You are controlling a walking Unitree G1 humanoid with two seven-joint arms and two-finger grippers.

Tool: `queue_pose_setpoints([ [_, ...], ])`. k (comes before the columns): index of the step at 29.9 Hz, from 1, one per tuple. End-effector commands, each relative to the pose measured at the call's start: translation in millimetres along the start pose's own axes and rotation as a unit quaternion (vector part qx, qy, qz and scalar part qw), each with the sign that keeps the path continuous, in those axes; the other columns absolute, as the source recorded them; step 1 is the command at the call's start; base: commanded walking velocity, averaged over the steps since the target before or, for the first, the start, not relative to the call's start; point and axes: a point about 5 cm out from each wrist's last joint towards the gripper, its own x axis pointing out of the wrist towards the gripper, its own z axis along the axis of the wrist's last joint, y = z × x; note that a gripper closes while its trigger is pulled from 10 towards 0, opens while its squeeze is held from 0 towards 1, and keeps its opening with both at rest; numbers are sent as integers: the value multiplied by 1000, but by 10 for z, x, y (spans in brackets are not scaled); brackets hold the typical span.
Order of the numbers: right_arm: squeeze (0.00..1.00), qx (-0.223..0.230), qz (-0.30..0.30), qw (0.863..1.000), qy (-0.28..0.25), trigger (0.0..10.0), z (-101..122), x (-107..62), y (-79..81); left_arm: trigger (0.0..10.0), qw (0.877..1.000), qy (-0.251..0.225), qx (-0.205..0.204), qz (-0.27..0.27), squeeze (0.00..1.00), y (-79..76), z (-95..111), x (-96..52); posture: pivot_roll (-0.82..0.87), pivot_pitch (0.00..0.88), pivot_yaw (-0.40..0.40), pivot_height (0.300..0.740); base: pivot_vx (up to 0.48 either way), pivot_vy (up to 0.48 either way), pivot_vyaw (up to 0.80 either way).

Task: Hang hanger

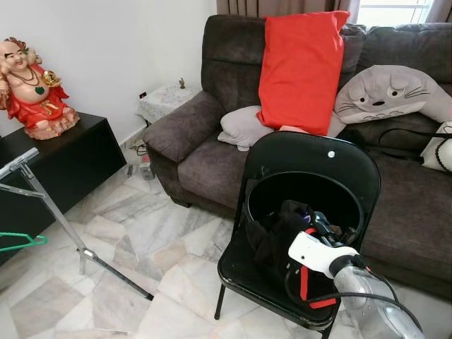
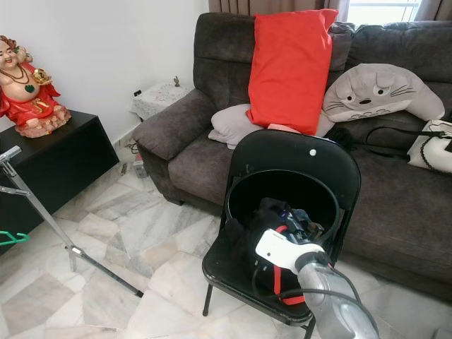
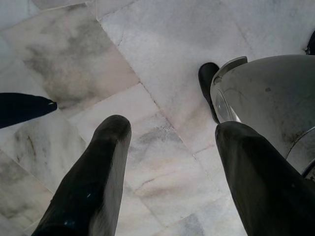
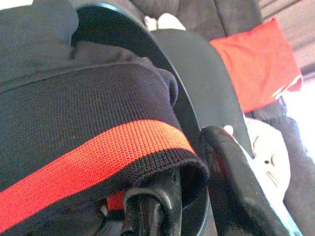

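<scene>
A green hanger [image 1: 21, 241] pokes in at the far left, beside the slanted metal legs of a rack [image 1: 53, 208]. On the black folding chair [image 1: 311, 159] lies a black garment [image 1: 279, 236] with a red stripe [image 4: 88, 167]. My right arm's white wrist [image 1: 318, 253] reaches into that garment. In the right wrist view my right gripper [image 4: 184, 167] is open at the garment's striped hem, with the cloth draped over one finger [image 4: 152, 204]. My left gripper [image 3: 172, 128] hangs open over the marble floor, holding nothing.
A dark sofa [image 1: 205, 152] with a red cushion [image 1: 300, 67] and a grey plush pillow [image 1: 388, 92] stands behind the chair. A black cabinet [image 1: 67, 166] with a red figurine [image 1: 32, 88] is at the left. The marble floor [image 1: 155, 240] lies open between rack and chair.
</scene>
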Motion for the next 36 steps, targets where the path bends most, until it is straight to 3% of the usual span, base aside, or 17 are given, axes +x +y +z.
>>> queue_pose_setpoints([
  [1,0,4,3,1000,-16,10000,46,31,3,10000,1000,13,7,8,0,67,-66,-17,0,8,127,740,0,0,0],
  [5,0,-4,33,999,-42,10000,81,102,20,10000,1000,13,7,9,0,74,-67,-18,7,8,132,740,0,0,0],
  [7,0,-69,70,993,-59,10000,68,151,66,10000,1000,14,8,9,0,82,-69,-19,11,10,135,740,0,0,0],
  [13,0,-117,105,986,-62,10000,26,183,73,10000,1000,14,9,11,0,92,-71,-21,16,11,139,740,0,0,0],
  [21,0,-140,59,986,-73,10000,-9,273,-125,10000,1000,14,12,12,0,102,-74,-23,18,10,145,740,0,0,0],
  [27,0,-140,52,986,-72,10000,-25,310,-159,10000,1000,14,12,11,0,101,-72,-23,23,8,142,740,0,0,0],
  [28,0,-139,58,986,-76,0,-21,316,-142,10000,1000,14,12,11,0,100,-72,-23,26,9,141,740,0,0,0],
  [36,0,-129,69,985,-87,0,-4,330,-61,10000,1000,14,11,12,0,99,-71,-22,31,10,141,740,0,0,0],
])
